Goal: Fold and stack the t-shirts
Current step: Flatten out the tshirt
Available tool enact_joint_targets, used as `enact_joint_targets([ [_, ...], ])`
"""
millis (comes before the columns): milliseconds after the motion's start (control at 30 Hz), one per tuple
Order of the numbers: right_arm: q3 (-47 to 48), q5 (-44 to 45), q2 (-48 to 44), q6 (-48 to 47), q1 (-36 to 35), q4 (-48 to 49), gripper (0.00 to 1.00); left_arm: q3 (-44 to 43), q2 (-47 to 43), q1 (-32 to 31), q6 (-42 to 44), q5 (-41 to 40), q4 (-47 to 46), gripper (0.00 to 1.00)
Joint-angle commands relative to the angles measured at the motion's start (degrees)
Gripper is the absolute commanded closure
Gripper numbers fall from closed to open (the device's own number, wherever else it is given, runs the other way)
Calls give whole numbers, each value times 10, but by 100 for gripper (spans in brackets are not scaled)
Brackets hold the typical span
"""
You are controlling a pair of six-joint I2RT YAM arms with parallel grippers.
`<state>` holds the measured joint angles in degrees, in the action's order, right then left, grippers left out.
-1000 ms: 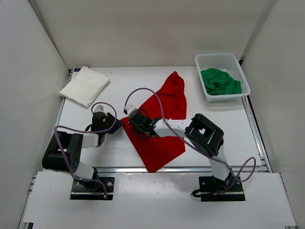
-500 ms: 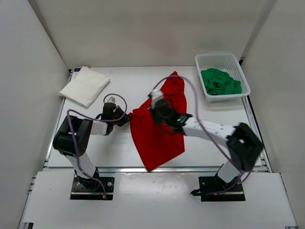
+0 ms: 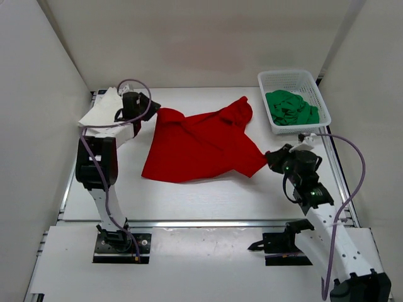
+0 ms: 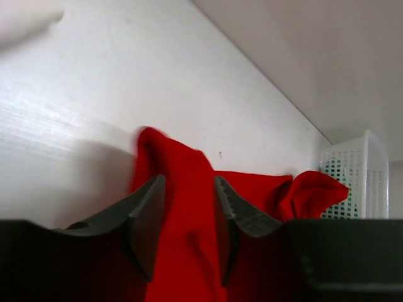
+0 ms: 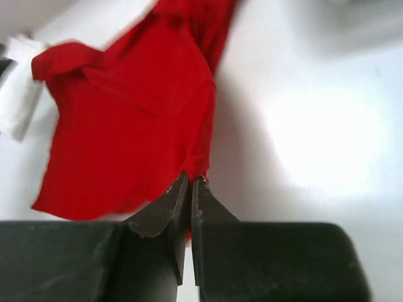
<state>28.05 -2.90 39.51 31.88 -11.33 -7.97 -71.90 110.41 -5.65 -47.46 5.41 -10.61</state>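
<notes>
Jaws of the right gripper (image 5: 191,179) are pressed together, pinching a corner of the red t-shirt (image 3: 195,141), which spreads out ahead of them. Those of the left gripper (image 4: 189,182) stand spread with the far edge loose between them. Any pull from the right now would likely drag that edge free and bunch the cloth.

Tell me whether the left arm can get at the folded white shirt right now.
Probably yes. The left end effector sits right beside the white shirt in the far left corner, with nothing between them. An edge of the red shirt lies between its parted jaws, so it must clear that first.
</notes>
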Motion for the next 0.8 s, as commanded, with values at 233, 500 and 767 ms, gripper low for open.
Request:
enact_joint_targets([
  [233,-133,-69,-90,80,62,-84,100,268,-240,-52,59,-53,59,56],
  [500,-140,-48,-79,105,-40,-31,100,483,-471,-12,62,-96,140,53],
  [767,-142,-78,-78,91,-40,-1,100,539,-477,15,34,-105,137,50],
])
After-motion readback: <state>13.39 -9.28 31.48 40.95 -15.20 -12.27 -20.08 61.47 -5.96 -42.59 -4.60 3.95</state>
